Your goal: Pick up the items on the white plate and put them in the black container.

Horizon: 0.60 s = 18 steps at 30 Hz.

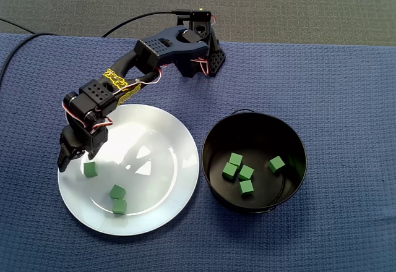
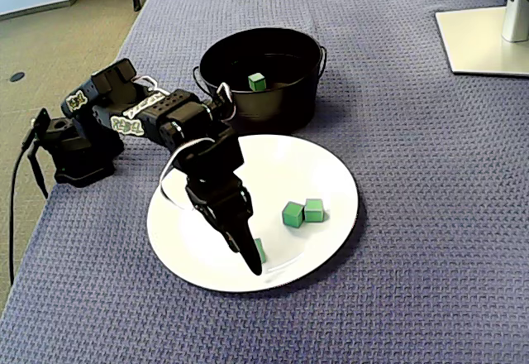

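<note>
**STATUS: FINGERS DOWN AT ONE CUBE ON THE PLATE**

1. Arm. I see the arm [image 1: 124,80] reach from its base [image 1: 207,59] over the blue cloth [image 1: 346,99] that covers the desk. In the fixed view from above, it bends down over the left part of the white plate [image 1: 167,154].

2. Fingers. The fingers [image 2: 244,236] point steeply down at the plate surface. I cannot tell whether the tip touches the plate. They stand partly open: from the side they read as one dark taper, but from above the gap shows.

3. Items on the plate. Three green cubes lie on the plate.
   - The nearest cube [image 2: 260,250] sits just beside the tip and is partly hidden by it. I cannot confirm contact.
   - The two other cubes [image 2: 293,213] lie close together near the plate's middle, apart from the fingers.

4. Container. The black container [image 2: 273,107] stands upright just beside the plate. Five sorted cubes [image 1: 246,172] lie on its floor: four grouped, one apart from the group.

5. Surroundings. A monitor foot [image 2: 488,41] stands on the cloth, well apart from the plate.
</note>
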### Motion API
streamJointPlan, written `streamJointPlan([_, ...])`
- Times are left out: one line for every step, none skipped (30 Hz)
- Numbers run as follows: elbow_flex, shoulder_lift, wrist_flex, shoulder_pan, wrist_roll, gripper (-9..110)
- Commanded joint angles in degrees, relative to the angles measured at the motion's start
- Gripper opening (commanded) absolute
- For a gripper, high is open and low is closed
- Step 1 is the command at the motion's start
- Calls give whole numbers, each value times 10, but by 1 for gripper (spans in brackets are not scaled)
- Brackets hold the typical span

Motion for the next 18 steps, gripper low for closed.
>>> streamJointPlan([-67, -1, 54, -18, 35, 29])
streamJointPlan([-76, -6, 63, -20, 40, 29])
streamJointPlan([-81, -11, 69, -24, 42, 29])
streamJointPlan([-84, -16, 74, -25, 46, 29])
streamJointPlan([-89, -22, 78, -28, 49, 29])
streamJointPlan([-91, -28, 80, -30, 52, 29])
streamJointPlan([-94, -35, 80, -32, 54, 29])
streamJointPlan([-97, -41, 76, -33, 55, 29])
streamJointPlan([-101, -48, 75, -35, 57, 28])
streamJointPlan([-105, -56, 73, -36, 57, 27])
streamJointPlan([-112, -64, 72, -37, 57, 26])
streamJointPlan([-121, -73, 71, -38, 58, 25])
streamJointPlan([-128, -79, 69, -39, 58, 25])
streamJointPlan([-134, -84, 67, -40, 59, 24])
streamJointPlan([-141, -90, 66, -40, 59, 23])
streamJointPlan([-147, -93, 65, -40, 58, 21])
streamJointPlan([-151, -95, 65, -40, 57, 19])
streamJointPlan([-156, -97, 65, -40, 56, 17])
